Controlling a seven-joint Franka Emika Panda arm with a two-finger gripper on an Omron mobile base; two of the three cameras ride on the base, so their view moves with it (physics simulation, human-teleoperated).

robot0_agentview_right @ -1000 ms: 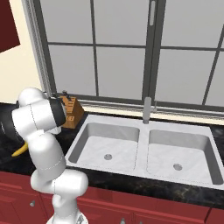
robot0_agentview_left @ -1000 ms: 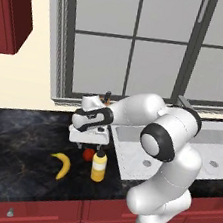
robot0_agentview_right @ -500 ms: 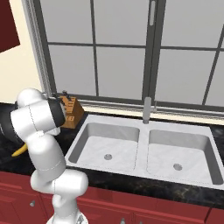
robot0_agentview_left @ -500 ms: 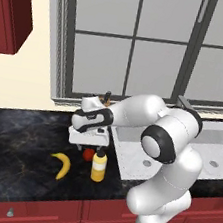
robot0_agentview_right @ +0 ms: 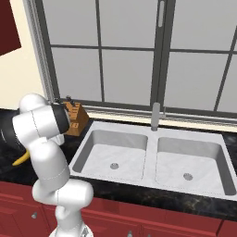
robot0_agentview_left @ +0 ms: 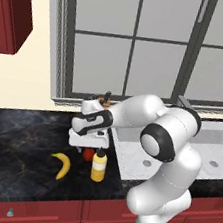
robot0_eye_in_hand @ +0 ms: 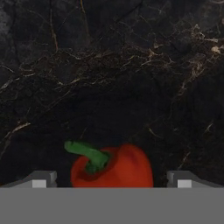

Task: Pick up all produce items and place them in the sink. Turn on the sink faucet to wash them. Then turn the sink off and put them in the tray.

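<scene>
A small red fruit point(robot0_eye_in_hand: 113, 168) with a green stem lies on the black counter, between the two fingertips of my open gripper point(robot0_eye_in_hand: 111, 179). In the left base view the gripper point(robot0_agentview_left: 89, 148) hangs low over that red fruit point(robot0_agentview_left: 88, 154), left of the sink point(robot0_agentview_left: 135, 137). The curved yellow banana point(robot0_agentview_left: 63, 166) lies on the counter further left, and a sliver of the banana point(robot0_agentview_right: 21, 159) shows behind the arm. The double-basin sink point(robot0_agentview_right: 150, 141) has its grey faucet point(robot0_agentview_right: 155, 115) at the back middle. The tray is out of view.
A yellow squeeze bottle point(robot0_agentview_left: 99, 166) stands just right of the red fruit, close to the gripper. A wooden knife block point(robot0_agentview_right: 74, 118) sits by the window behind the sink's left corner. The counter's front edge runs above red cabinets.
The hand has eased slightly down toward the red fruit. Jaws stay open, and the banana and bottle have not moved.
</scene>
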